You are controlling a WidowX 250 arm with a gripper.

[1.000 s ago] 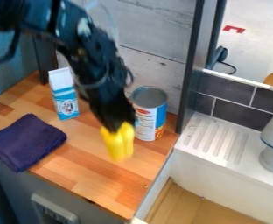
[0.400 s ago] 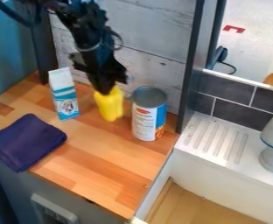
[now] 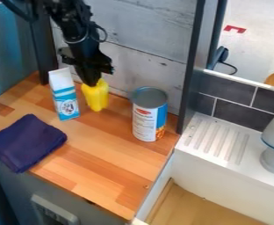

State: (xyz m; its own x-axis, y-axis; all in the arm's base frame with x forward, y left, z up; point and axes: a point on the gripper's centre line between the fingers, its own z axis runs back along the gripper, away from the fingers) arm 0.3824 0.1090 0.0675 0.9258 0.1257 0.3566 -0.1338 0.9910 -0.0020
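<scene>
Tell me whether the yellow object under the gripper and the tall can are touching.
Apart. The camera view shows a strip of wooden countertop between the yellow object's right side and the can's left side.

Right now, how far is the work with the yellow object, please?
Looks done: the gripper has the yellow object by its top, between the carton and the can. In hand: holding it near the back wall; I cannot tell if it touches the counter. Left, probably: releasing it, since the gripper has not let go.
</scene>
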